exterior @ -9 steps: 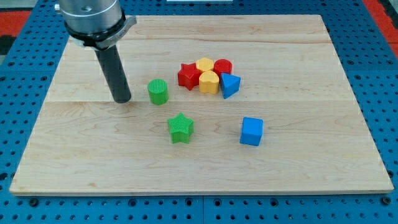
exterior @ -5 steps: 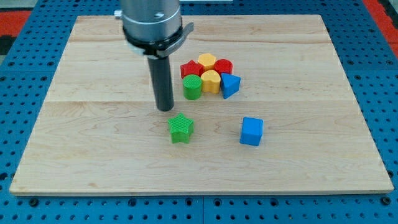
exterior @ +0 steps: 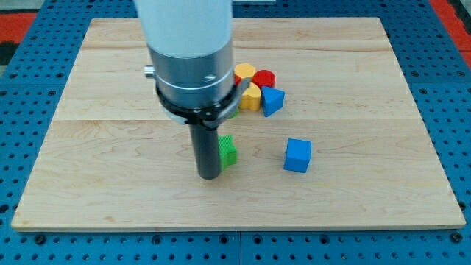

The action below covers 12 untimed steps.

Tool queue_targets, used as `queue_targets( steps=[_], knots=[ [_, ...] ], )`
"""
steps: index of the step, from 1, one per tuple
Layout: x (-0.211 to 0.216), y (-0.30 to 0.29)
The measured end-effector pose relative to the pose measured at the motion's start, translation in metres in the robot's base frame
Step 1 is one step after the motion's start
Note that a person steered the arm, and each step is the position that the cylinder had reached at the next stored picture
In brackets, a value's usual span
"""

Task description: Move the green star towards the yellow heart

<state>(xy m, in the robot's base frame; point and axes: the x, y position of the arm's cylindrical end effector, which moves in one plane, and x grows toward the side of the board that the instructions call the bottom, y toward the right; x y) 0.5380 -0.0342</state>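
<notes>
The green star (exterior: 228,150) lies near the board's middle, mostly hidden behind my rod; only its right part shows. My tip (exterior: 209,177) rests on the board right at the star's lower left side, touching or nearly touching it. The yellow heart (exterior: 251,96) sits above and to the right of the star, in a cluster of blocks, partly hidden by the arm.
The cluster also holds a yellow block (exterior: 244,73), a red block (exterior: 264,79) and a blue triangular block (exterior: 272,101). A blue cube (exterior: 298,155) lies right of the star. The arm body hides the red star and green cylinder area.
My tip moved right, pushing the green cylinder into the cluster, then came down the view to the star's lower left. The arm now hides the cylinder and the red star.
</notes>
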Motion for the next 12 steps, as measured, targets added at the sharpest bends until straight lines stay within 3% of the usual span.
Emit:
queue_targets(
  steps=[3,8,10,12],
  knots=[
    [-0.002,0.023],
    [-0.043,0.023],
    [-0.028,-0.015],
    [-0.06,-0.001]
  ],
)
